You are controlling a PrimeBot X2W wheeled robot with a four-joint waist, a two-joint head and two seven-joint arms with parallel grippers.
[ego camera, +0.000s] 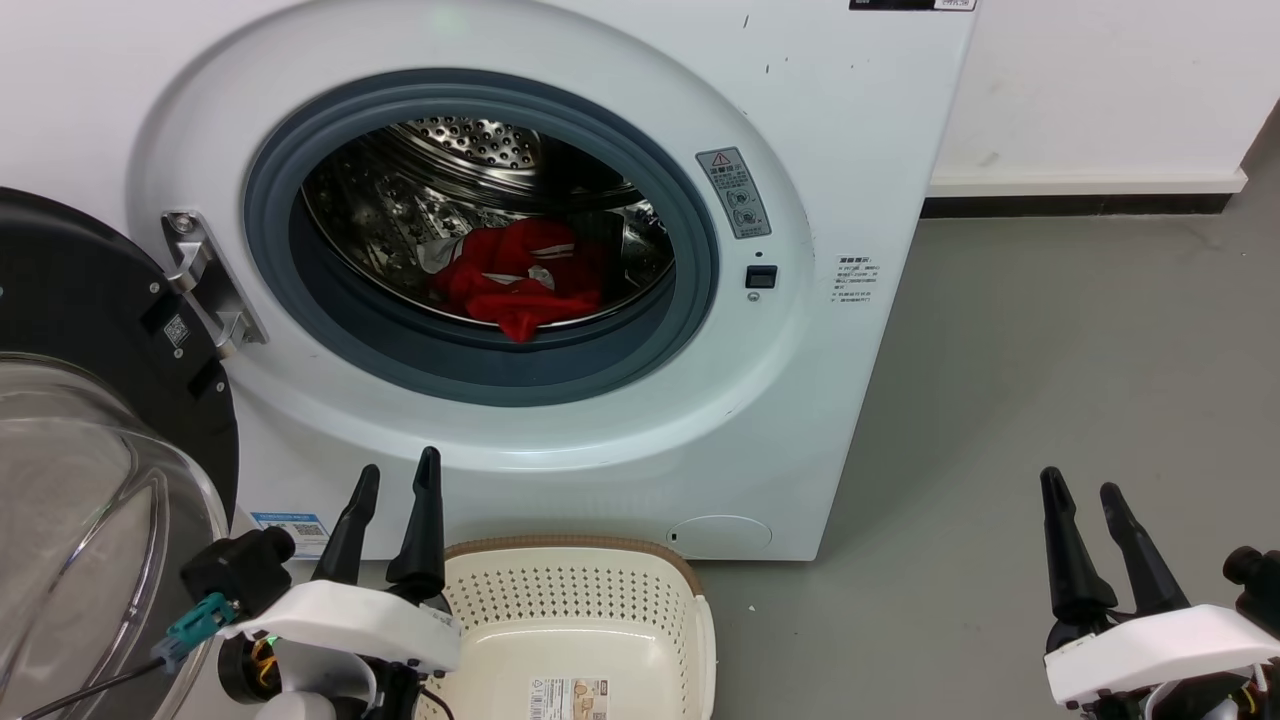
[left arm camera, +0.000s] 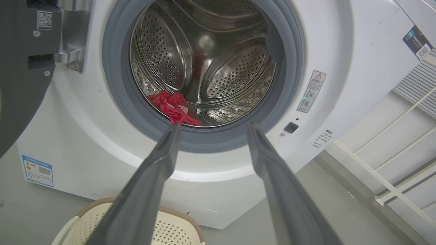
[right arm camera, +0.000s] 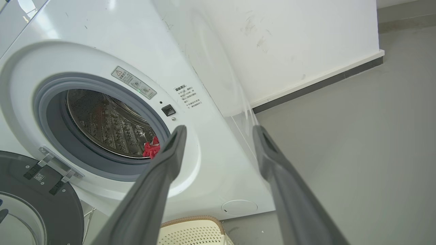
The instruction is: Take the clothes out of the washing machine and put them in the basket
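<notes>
The left gripper (ego camera: 400, 462) has its two long dark fingers spread apart and holds nothing. The right gripper (ego camera: 1078, 480), well off to its right, is likewise parted and empty. Just right of the left gripper sits the cream perforated plastic basket with a brown woven-look rim (ego camera: 570, 546). Ahead of and above it stands the large white front-loading washing machine (ego camera: 840, 150). Its black-framed glass door (ego camera: 90, 300) is swung open to the gripper's left.

Beyond the grey rubber rim, the bright red fabric garment with white patches (ego camera: 520, 275) lies low at the front of the steel drum.

A reach could likely catch a finger on the rubber lip. A shallow pinch may also let the cloth slip or snag there.

Smooth grey floor (ego camera: 1050, 350) runs back to a white wall (ego camera: 1100, 80).
</notes>
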